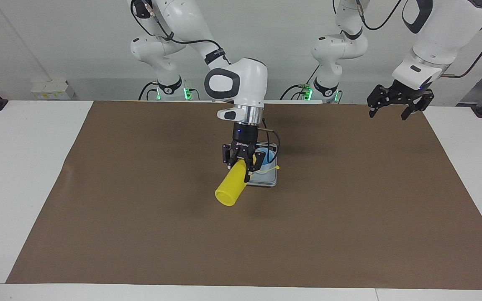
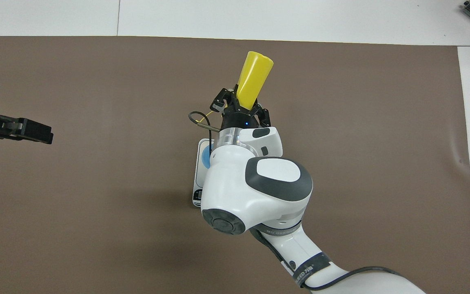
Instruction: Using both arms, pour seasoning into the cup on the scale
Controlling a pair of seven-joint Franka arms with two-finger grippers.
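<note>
Facing view: right hand (image 1: 241, 164) grips tilted seasoning (image 1: 231, 187) over cup (image 1: 267, 157).

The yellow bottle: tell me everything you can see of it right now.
The yellow bottle is a bright, smooth, plastic-looking cylinder with a flat base. The right pincer is shut on its upper body, holding it in the air and tipped steeply, base away from the robots, top end toward the cup on the scale. Its nozzle is hidden by the pincer; a thin yellow cap tether hangs over the scale. Only the pincer touches it.
</note>
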